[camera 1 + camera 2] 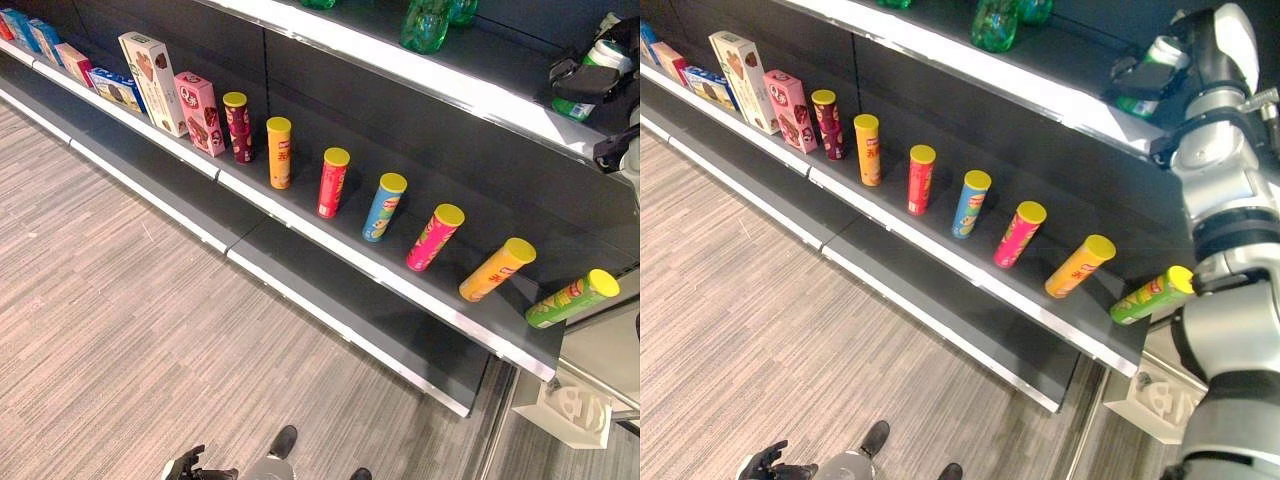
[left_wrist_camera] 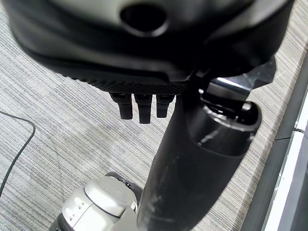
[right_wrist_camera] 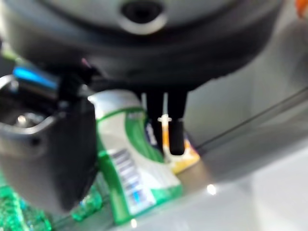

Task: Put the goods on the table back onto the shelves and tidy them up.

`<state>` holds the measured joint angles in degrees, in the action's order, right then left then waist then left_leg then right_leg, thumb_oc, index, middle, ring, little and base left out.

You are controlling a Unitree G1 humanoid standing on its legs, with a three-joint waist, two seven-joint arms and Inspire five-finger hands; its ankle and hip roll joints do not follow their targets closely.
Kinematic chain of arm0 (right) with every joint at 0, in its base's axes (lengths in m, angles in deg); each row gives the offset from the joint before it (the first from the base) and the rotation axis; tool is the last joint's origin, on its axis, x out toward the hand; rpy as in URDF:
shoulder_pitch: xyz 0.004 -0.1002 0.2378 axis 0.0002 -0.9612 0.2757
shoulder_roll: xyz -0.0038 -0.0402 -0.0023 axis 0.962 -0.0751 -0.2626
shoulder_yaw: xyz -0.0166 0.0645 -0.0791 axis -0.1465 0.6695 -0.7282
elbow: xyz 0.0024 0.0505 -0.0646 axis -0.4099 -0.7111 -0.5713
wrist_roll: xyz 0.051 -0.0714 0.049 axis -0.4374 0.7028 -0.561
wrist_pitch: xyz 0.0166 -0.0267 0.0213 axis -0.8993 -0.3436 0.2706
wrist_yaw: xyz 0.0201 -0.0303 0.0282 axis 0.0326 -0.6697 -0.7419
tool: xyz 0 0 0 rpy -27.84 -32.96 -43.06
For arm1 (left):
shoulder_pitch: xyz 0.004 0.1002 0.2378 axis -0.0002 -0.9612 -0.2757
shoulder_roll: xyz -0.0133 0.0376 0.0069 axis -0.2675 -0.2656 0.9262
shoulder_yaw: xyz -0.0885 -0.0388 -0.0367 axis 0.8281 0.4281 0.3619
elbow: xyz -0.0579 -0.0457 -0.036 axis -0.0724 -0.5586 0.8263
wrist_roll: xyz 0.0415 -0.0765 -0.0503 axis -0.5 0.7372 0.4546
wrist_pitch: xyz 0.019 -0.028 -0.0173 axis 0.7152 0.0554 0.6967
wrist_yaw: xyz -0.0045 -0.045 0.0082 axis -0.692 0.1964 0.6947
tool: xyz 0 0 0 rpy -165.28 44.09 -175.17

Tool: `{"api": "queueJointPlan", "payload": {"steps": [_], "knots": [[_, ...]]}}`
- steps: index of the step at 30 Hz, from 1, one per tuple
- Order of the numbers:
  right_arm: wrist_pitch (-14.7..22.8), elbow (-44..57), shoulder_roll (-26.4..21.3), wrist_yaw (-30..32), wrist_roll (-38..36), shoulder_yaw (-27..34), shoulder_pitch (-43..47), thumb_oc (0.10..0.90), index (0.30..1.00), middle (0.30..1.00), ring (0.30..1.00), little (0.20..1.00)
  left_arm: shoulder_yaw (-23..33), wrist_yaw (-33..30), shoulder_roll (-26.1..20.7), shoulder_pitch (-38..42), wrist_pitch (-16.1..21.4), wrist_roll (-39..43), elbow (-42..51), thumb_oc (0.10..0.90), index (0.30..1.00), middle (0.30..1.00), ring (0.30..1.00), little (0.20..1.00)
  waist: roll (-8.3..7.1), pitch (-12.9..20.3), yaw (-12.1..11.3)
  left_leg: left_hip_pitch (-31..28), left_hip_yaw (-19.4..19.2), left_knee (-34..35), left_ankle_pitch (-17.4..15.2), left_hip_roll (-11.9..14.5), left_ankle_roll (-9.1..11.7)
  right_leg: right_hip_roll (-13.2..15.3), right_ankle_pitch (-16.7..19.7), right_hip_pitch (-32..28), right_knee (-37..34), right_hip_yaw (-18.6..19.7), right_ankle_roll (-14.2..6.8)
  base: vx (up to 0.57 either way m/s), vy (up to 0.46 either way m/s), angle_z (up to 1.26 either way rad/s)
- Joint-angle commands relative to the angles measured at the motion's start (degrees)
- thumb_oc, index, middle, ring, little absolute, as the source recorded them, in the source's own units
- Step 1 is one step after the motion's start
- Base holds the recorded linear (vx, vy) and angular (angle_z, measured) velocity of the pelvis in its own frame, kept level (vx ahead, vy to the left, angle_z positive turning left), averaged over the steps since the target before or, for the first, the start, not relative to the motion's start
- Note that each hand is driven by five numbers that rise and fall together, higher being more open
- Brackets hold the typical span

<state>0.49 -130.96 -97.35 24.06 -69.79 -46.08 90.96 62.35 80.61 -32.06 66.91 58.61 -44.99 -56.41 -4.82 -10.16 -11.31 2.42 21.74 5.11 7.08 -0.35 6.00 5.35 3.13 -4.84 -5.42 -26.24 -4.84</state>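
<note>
A green-and-white bottle [image 3: 127, 159] was gripped by the right hand [image 1: 1155, 75] at two o'clock over the upper shelf [image 1: 1040, 90], presumably for placing (fingers curled round it). The left hand [image 2: 144, 103] hung at seven o'clock, fingers relaxed and holding nothing.

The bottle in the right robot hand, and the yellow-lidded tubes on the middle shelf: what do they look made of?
The bottle looks like plastic, its white and green surface glossy. The tubes look like printed cardboard, matte, with plastic-looking yellow lids. The right robot hand is curled round the bottle.
</note>
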Motion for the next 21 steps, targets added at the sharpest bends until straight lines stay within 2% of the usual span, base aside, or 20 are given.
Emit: {"api": "queueJointPlan", "payload": {"steps": [1,4,5,6,21], "knots": [[1.6,1.0,-2.6,1.5,0.7,-3.5,7.3,0.400,0.300,0.300,0.300,0.300,-1.7,-0.1,-3.6,0.3,1.8,-1.4,-0.3,0.800,0.900,0.900,0.900,0.900,-2.47,1.3,0.4,-1.9,-9.1,-0.1,-7.3,3.0,2.2,2.3,-6.3,-2.2,1.9,0.3,-2.4,0.00,0.000,0.00],[1.6,1.3,-2.4,1.4,0.8,-3.5,6.9,0.400,0.300,0.300,0.300,0.300,-1.8,-0.1,-3.7,0.5,1.8,-1.4,-0.2,0.800,0.900,0.900,0.900,0.900,-2.40,1.3,0.4,-2.0,-9.3,-0.1,-7.3,3.0,2.1,2.4,-6.2,-2.2,1.8,0.5,-2.5,0.00,0.000,0.00],[1.6,1.3,-2.4,1.5,0.7,-3.4,6.9,0.463,0.394,0.394,0.394,0.394,-1.9,-0.2,-3.7,0.6,1.7,-1.4,-0.1,0.800,0.900,0.900,0.900,0.900,-2.37,1.3,0.4,-2.1,-9.3,-0.1,-7.4,3.0,2.1,2.4,-6.2,-2.3,1.8,0.5,-2.5,0.00,0.000,0.00],[1.6,1.2,-2.5,1.5,0.7,-3.3,6.9,0.800,0.900,0.900,0.900,0.900,-2.0,-0.2,-3.7,0.7,1.7,-1.3,-0.1,0.800,0.900,0.900,0.900,0.900,-2.42,1.4,0.6,-1.8,-9.1,-0.1,-7.1,2.8,2.0,2.5,-6.0,-2.1,1.8,0.3,-2.6,0.00,0.000,0.00],[1.2,-0.2,-3.1,1.4,2.0,-4.2,7.4,0.800,0.900,0.900,0.900,0.900,-1.9,-0.2,-3.9,1.0,1.7,-1.7,-0.4,0.800,0.900,0.900,0.900,0.900,-2.48,2.0,1.1,-2.1,-9.7,-0.1,-7.4,2.6,1.8,2.7,-5.7,-2.3,1.6,0.6,-2.8,0.00,0.000,0.00]]}}
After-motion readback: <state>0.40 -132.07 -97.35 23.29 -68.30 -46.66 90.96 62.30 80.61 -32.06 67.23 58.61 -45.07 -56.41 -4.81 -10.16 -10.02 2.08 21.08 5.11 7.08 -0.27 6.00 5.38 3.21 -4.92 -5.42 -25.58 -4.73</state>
